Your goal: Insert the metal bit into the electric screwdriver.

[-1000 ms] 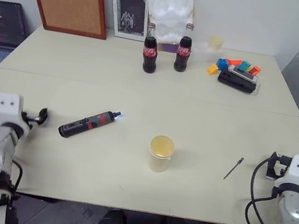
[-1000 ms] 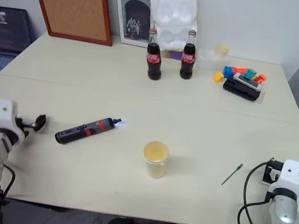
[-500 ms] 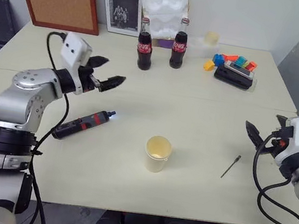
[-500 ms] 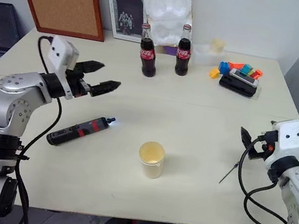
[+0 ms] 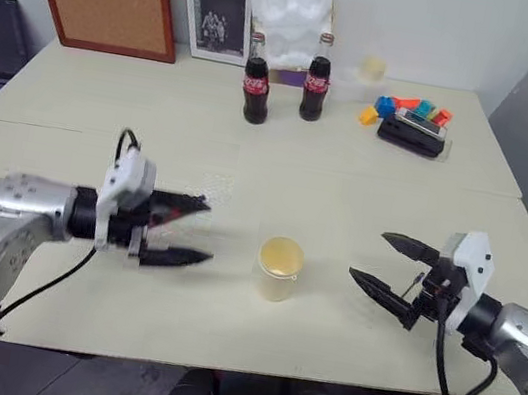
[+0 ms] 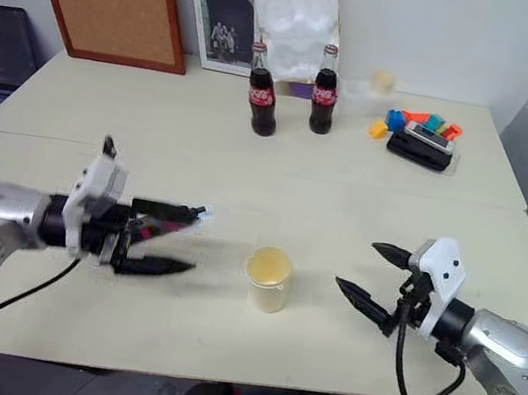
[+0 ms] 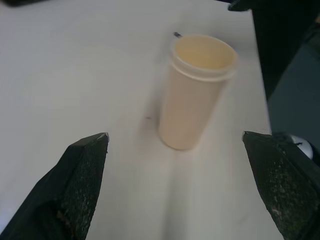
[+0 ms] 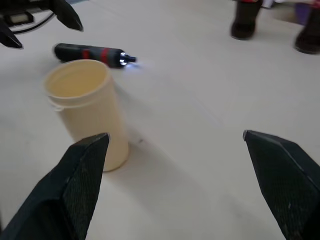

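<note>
Both pincers hung released and empty above the table (image 5: 251, 155). The left gripper (image 5: 206, 231) sat at centre left of the head view and the right gripper (image 5: 369, 254) at centre right. Their jaws stood wide and pointed toward each other across the cream cup (image 5: 279, 269) in the middle.

The electric screwdriver (image 8: 92, 52) lay flat on the table under and behind the left gripper. In the right wrist view it showed at upper left, beyond the cup, with its tip light on. Of the metal bit (image 7: 177, 34) we made out a small dark end past the cup's rim, at the top of the left wrist view, and the head and part of the shaft between the right gripper's fingers in the left eye view (the right gripper covered most of it from the head camera).

Nothing had been picked up yet, so we judged the step in hand to be reaching for the two parts.

To do that well:
- We would bring the left gripper down across the screwdriver's body near the red band, leaving the narrow nose free.
- The bit would be the harder pick, being thin and flat on the table. The right fingertips should come low, straddle it squarely and close near its middle, so that one end stands out for insertion.
- Both arms should keep away from the cup, and stay well short of the cola bottles (image 5: 256, 80) at the top of the frame.
</note>
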Controlling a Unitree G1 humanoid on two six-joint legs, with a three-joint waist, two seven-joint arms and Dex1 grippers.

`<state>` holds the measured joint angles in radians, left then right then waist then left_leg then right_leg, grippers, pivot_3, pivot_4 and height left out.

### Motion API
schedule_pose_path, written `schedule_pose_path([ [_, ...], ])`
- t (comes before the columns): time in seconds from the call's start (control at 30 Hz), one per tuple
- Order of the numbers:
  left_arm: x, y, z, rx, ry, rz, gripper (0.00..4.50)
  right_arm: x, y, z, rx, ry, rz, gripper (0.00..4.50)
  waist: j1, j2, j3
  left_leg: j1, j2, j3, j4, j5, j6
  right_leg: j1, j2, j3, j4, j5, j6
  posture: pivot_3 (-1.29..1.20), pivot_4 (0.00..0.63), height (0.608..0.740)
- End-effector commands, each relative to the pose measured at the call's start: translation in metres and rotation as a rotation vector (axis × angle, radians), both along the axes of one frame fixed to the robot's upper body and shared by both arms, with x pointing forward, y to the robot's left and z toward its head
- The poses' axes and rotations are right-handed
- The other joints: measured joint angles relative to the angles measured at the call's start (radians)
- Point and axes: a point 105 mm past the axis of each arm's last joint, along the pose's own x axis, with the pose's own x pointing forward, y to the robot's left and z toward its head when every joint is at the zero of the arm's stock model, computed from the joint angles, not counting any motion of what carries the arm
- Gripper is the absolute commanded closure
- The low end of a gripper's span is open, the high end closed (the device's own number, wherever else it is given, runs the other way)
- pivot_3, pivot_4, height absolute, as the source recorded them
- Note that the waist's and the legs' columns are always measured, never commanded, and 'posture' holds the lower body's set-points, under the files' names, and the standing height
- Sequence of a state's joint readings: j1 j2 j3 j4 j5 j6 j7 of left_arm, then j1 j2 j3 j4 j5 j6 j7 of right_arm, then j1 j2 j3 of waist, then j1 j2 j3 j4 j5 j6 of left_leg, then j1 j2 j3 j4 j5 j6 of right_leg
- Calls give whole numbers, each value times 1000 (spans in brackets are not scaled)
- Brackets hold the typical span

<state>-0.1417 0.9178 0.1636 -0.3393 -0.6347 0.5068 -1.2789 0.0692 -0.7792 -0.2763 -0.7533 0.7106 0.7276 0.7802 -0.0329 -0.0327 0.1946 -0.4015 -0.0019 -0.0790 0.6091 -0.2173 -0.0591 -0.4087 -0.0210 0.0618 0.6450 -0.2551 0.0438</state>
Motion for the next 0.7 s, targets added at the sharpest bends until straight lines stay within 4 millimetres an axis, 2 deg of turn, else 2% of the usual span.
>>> schedule_pose_path([
  [0.03, -7, -12, 8, -23, -94, -66, 42, -12, 11, 10, -6, -50, 73, 0, 7, -1, 1, 0, 0, 0, 0, 0, 0, 0, 0, -1, 0, 0, 0, 0, 150, 740],
  [0.1, -9, -17, 1, -28, -114, -87, 42, -10, 13, 12, 19, -50, 60, 0, 7, -1, 1, 0, -1, 0, 0, 0, 0, 1, 0, 0, 0, 0, 0, 0, 150, 740],
  [0.23, -3, -33, -13, -55, -165, -106, 42, -31, 22, 14, 19, -27, 133, 0, 7, -1, 1, 1, -2, 1, 2, 0, 0, 2, -1, 1, 0, 0, 0, 0, 150, 740],
  [0.3, -1, -34, -15, -53, -178, -115, 42, -33, 22, 15, 21, -22, 130, 0, 7, -2, 1, 1, -2, 0, 2, 0, 0, 2, 0, 0, 0, 1, 1, 0, 150, 740],
  [0.47, 15, -60, -33, -103, -197, -134, 42, -40, 24, 20, 33, -24, 100, 0, 7, -1, 0, 1, -3, 0, 2, 0, 0, 2, 1, 0, 1, 3, 5, 0, 150, 740],
  [0.7, 19, -75, -46, -112, -200, -181, 42, -46, 18, 17, 5, -12, 66, 0, 4, -2, 0, 1, -2, 0, 3, 0, 0, 3, 1, 0, 1, 4, 6, 0, 150, 740],
])
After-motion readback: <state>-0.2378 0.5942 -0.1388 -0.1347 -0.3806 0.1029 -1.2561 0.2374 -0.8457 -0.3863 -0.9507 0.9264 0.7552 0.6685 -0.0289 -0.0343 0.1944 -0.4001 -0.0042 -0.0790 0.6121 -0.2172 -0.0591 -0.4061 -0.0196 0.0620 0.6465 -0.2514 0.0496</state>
